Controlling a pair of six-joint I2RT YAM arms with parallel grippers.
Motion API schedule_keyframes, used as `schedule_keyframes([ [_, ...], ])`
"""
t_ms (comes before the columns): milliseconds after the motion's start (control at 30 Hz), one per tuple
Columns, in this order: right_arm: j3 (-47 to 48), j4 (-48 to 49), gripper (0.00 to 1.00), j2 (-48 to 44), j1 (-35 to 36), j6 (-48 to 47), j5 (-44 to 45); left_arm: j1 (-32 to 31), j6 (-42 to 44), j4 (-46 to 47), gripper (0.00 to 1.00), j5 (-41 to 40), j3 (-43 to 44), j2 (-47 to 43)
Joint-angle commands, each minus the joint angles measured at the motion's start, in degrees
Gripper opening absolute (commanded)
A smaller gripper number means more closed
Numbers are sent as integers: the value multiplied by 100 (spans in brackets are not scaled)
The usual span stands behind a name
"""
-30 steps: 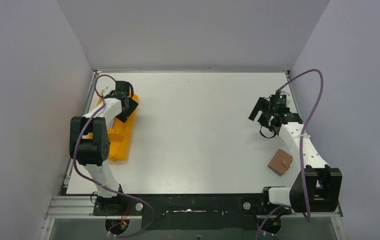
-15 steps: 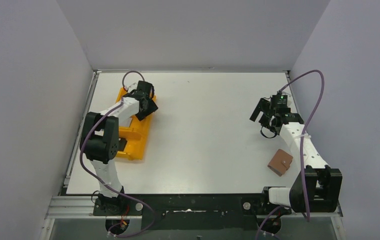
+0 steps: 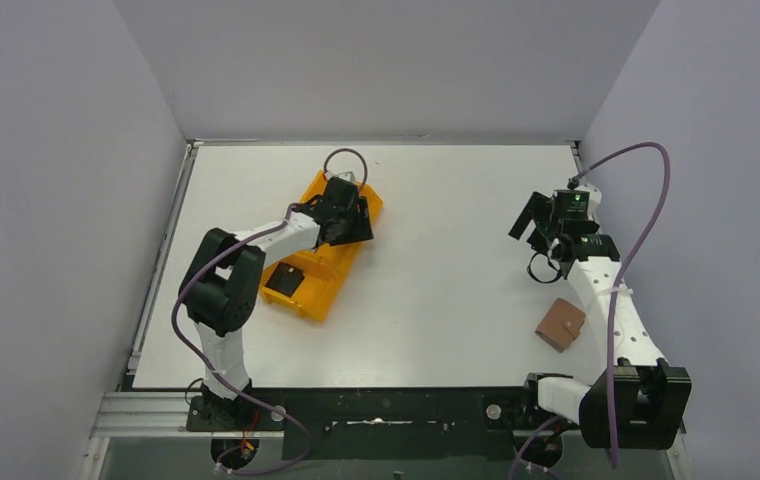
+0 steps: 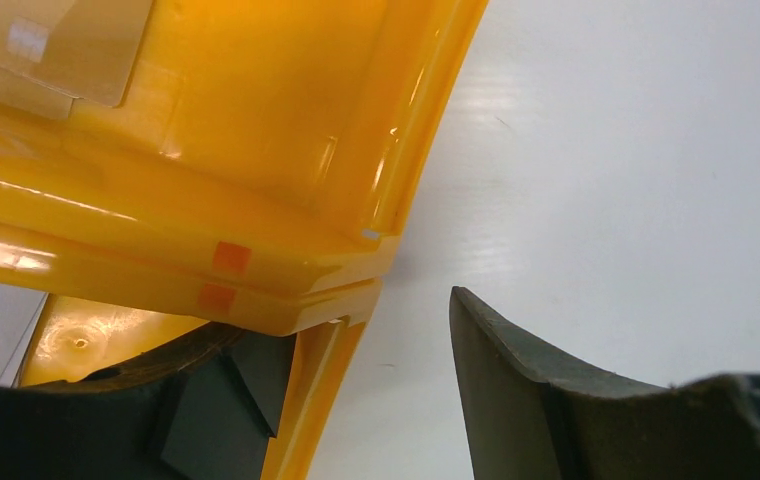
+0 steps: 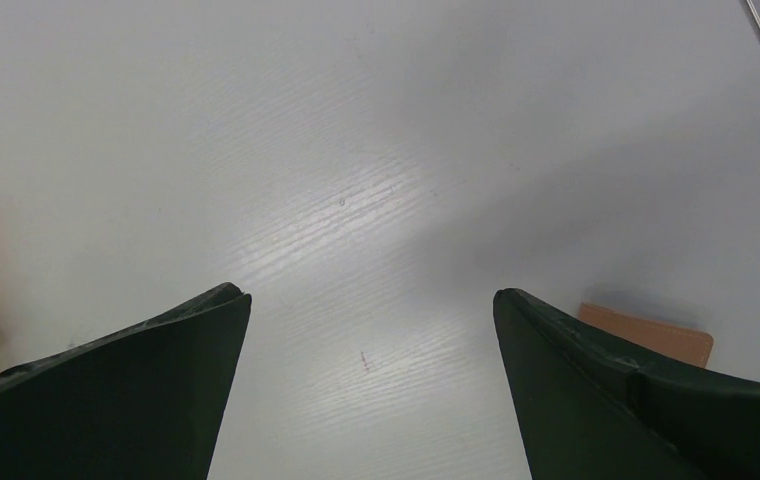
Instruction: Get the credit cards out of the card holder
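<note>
Log card holder [image 3: 561, 325] closed on tabletop [image 3: 436, 200] at near right. Log right gripper [image 5: 371, 297] over tabletop, jaws released, wide apart. Log left gripper [image 4: 356, 318] at far end of orange tray [image 3: 316, 300], jaws parted astride its wall. Log black card [image 3: 284, 281] in near compartment.

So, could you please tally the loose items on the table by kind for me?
Orange three-compartment plastic tray: 1
Small brown leather wallet: 1
Thin rectangular cards in view: more than 2 (black card, gold-tan card, white ones)
Total: more than 4
</note>
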Motion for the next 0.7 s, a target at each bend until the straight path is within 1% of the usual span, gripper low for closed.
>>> schedule_keyframes([
  [0, -95, 313, 98, -435, -46, -63, -98, -574, 539, 827, 56, 582, -91, -294],
  [100, -142, 333, 98, -545, -53, -51, -112, -827, 681, 890, 56, 758, -108, -341],
  [167, -160, 327, 98, -581, -58, -48, -132, -974, 838, 913, 56, 1011, -101, -368],
  [233, -178, 333, 98, -585, -63, -50, -201, -1142, 1079, 919, 56, 1340, -98, -429],
  [300, -198, 369, 98, -578, -64, -58, -332, -1361, 1339, 859, 56, 1449, -124, -573],
  [400, -245, 435, 98, -581, -64, -43, -560, -1528, 1427, 625, 57, 1243, -160, -784],
  [567, -420, 747, 98, -642, -54, -17, -1105, -1530, 1397, 650, 63, 1171, -351, -1341],
  [667, -470, 874, 98, -627, -52, -15, -1384, -1529, 1373, 511, 64, 1088, -340, -1645],
])
